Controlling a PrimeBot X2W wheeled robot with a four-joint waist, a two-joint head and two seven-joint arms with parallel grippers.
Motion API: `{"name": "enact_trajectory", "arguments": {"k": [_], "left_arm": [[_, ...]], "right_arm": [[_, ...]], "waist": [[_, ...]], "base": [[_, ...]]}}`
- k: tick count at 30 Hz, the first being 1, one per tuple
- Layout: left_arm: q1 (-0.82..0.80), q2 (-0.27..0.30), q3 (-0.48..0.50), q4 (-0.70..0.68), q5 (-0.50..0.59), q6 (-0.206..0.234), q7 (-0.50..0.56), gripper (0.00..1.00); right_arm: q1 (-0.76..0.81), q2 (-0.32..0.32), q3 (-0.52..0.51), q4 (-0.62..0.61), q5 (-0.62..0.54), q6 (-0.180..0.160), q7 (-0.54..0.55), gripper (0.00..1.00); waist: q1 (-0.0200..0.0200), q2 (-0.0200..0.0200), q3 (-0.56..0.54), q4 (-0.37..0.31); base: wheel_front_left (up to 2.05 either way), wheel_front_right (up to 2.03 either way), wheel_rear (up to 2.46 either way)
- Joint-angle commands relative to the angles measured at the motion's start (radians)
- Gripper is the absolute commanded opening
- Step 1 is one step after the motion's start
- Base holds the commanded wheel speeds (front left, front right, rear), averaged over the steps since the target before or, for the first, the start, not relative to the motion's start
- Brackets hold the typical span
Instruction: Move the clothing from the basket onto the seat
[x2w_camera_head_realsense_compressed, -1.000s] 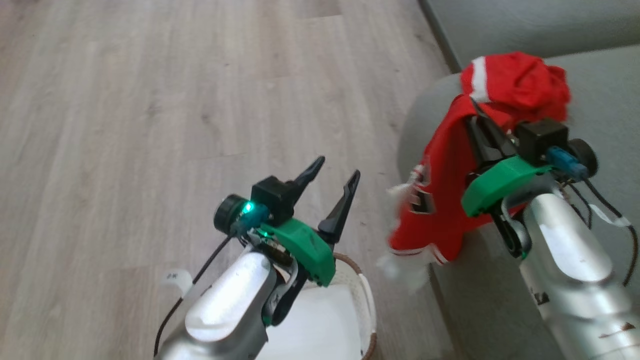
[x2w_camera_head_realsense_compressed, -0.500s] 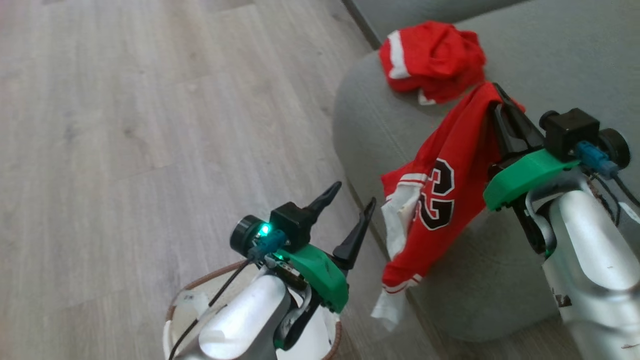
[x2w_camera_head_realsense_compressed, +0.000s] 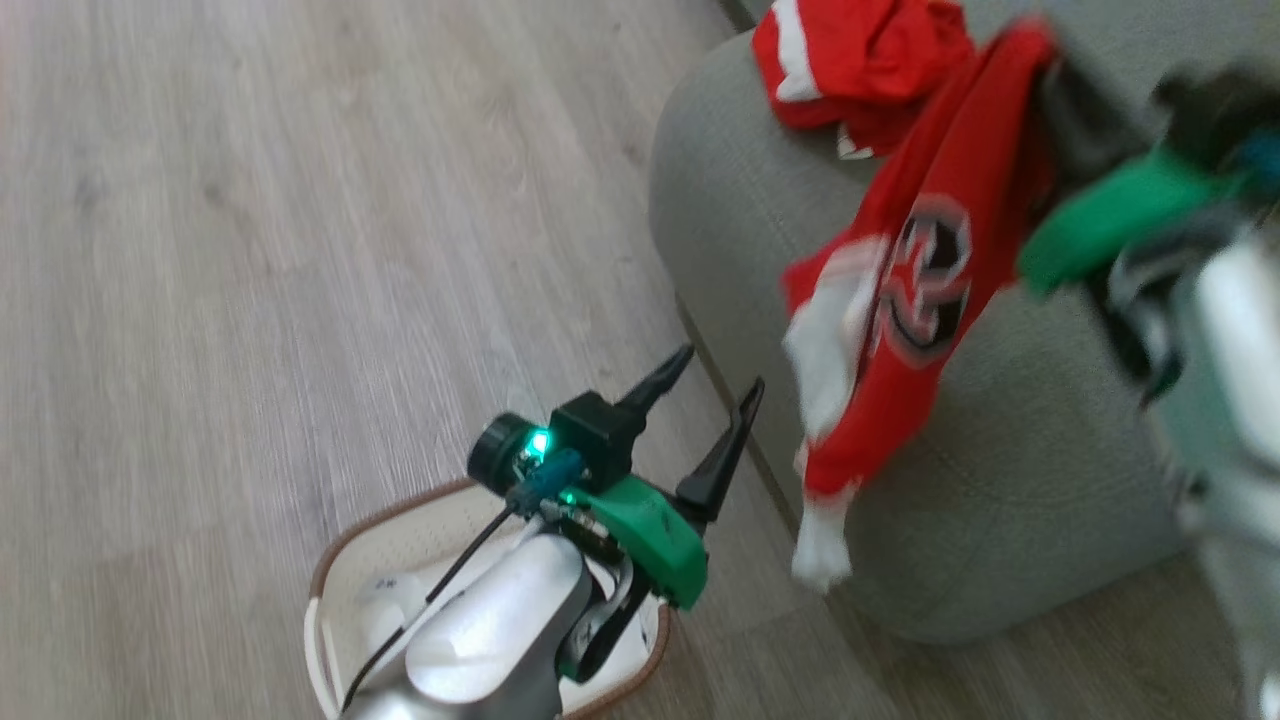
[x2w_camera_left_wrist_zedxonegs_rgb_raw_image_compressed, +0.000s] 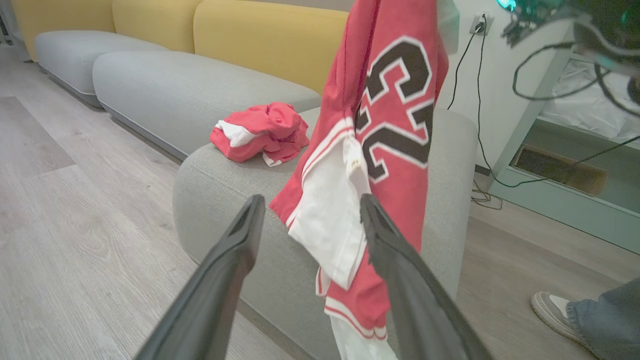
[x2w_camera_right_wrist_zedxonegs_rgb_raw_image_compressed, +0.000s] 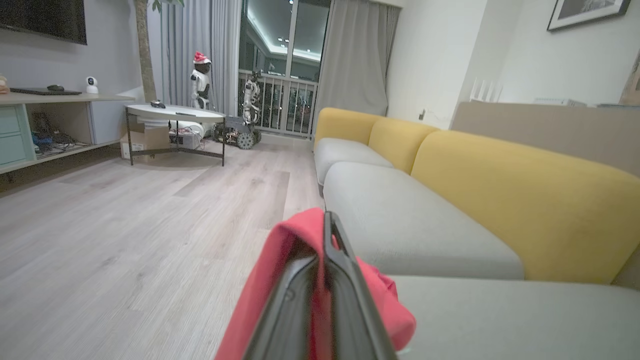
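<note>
A red jersey (x2w_camera_head_realsense_compressed: 930, 290) with a black-and-white number hangs over the front of the grey-green seat (x2w_camera_head_realsense_compressed: 740, 220). My right gripper (x2w_camera_head_realsense_compressed: 1045, 50), blurred at the upper right, is shut on its top edge. The right wrist view shows that gripper (x2w_camera_right_wrist_zedxonegs_rgb_raw_image_compressed: 327, 220) pinching red cloth (x2w_camera_right_wrist_zedxonegs_rgb_raw_image_compressed: 280, 260). A crumpled red and white garment (x2w_camera_head_realsense_compressed: 860, 60) lies on the seat beside it. My left gripper (x2w_camera_head_realsense_compressed: 720, 370) stands open and holds nothing, above the white basket (x2w_camera_head_realsense_compressed: 335, 555). In the left wrist view its fingers (x2w_camera_left_wrist_zedxonegs_rgb_raw_image_compressed: 250, 220) frame the hanging jersey (x2w_camera_left_wrist_zedxonegs_rgb_raw_image_compressed: 395, 100).
Pale wood floor (x2w_camera_head_realsense_compressed: 250, 250) stretches to the left of the seat. Yellow backrests (x2w_camera_right_wrist_zedxonegs_rgb_raw_image_compressed: 525, 200) run behind the grey cushions. A person's shoe (x2w_camera_left_wrist_zedxonegs_rgb_raw_image_compressed: 550, 305) and a cabinet with cables (x2w_camera_left_wrist_zedxonegs_rgb_raw_image_compressed: 565, 165) are past the seat's end. A low round table (x2w_camera_right_wrist_zedxonegs_rgb_raw_image_compressed: 175, 114) stands far off.
The head camera has turned, so the picture has shifted. My right gripper has carried the jersey higher, level with the crumpled garment, and the jersey swings. The left gripper stays open over the basket.
</note>
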Motion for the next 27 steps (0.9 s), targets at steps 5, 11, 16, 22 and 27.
{"name": "enact_trajectory", "arguments": {"k": [5, 11, 16, 22, 27], "left_arm": [[-0.099, 0.012, 0.038, -0.057, 0.042, 0.014, -0.014, 1.00], [-0.152, 0.041, 0.051, -0.110, 0.082, 0.022, -0.015, 1.00], [-0.194, 0.063, 0.050, -0.155, 0.108, 0.025, -0.009, 1.00], [-0.233, 0.075, 0.036, -0.185, 0.131, 0.021, 0.014, 1.00], [-0.258, 0.080, 0.018, -0.205, 0.150, 0.018, 0.030, 1.00]], "right_arm": [[-0.238, -0.066, -0.001, 0.018, 0.024, 0.007, 0.027, 0.00], [-0.450, -0.143, -0.066, 0.113, 0.009, 0.007, 0.032, 0.00], [-0.600, -0.215, -0.119, 0.205, -0.049, 0.007, 0.030, 0.00], [-0.693, -0.258, -0.193, 0.321, -0.123, 0.007, 0.017, 0.00], [-0.716, -0.264, -0.283, 0.453, -0.225, 0.007, -0.026, 0.00]], "waist": [[0.0000, 0.0000, 0.112, 0.062], [0.0000, 0.0000, 0.229, 0.112], [0.0000, 0.0000, 0.328, 0.158], [0.0000, 0.0000, 0.415, 0.216], [0.0000, 0.0000, 0.479, 0.275]], "base": [[0.00, 0.00, 0.00], [0.00, 0.00, 0.00], [0.00, 0.00, 0.00], [0.00, 0.00, 0.00], [0.00, 0.00, 0.00]]}}
